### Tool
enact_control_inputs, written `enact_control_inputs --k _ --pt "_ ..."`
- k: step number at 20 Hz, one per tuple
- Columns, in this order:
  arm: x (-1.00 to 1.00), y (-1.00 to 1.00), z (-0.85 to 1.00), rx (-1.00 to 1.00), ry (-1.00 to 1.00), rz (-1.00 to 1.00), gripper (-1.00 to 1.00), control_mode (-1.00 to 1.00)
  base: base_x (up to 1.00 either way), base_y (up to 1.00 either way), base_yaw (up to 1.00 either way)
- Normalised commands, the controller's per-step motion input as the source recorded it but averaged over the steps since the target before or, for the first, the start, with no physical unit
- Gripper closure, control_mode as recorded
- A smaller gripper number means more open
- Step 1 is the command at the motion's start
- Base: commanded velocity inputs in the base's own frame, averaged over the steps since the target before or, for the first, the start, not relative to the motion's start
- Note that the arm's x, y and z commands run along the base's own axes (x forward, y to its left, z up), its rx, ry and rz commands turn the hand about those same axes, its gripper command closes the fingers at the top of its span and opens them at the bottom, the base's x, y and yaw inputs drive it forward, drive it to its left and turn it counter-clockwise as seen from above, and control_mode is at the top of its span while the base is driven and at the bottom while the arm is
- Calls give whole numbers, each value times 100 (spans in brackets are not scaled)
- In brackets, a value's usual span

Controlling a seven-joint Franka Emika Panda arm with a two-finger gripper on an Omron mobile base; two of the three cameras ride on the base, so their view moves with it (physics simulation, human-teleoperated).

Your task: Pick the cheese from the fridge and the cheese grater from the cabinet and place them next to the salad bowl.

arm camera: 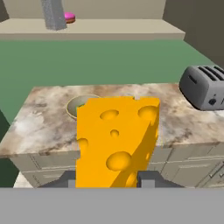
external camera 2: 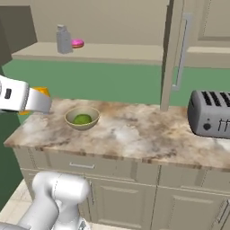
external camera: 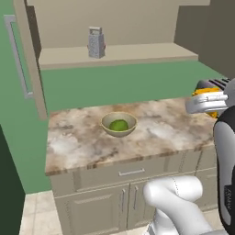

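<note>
1. The pincer (arm camera: pixel 109 179) is clamped on the cheese (arm camera: pixel 116 140), held in the air near the worktop's (external camera: pixel 82 142) edge.
2. The salad bowl (external camera: pixel 119 124) sits on the worktop; the cheese grater (external camera: pixel 96 42) stands on the cabinet (external camera: pixel 114 55) shelf.

orange holed cheese (arm camera: pixel 116 140) held off the counter; grey grater (external camera: pixel 96 42) upright on cabinet shelf (external camera: pixel 137 54); tan salad bowl (external camera: pixel 119 124) mid-counter.

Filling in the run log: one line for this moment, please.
tool: shut on cheese | salad bowl: on counter | cheese grater: on cabinet shelf
</note>
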Motion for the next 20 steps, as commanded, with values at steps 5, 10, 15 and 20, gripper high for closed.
enact_control_inputs --k 5,10,15,20 --pt "0 0 0 0 0 0 100 100 74 0 -10" --pt "0 0 0 0 0 0 100 100 11 -1 -7" --pt "0 0 0 0 0 0 100 100 24 -4 -6" --pt "0 0 0 0 0 0 100 100 34 -11 0"
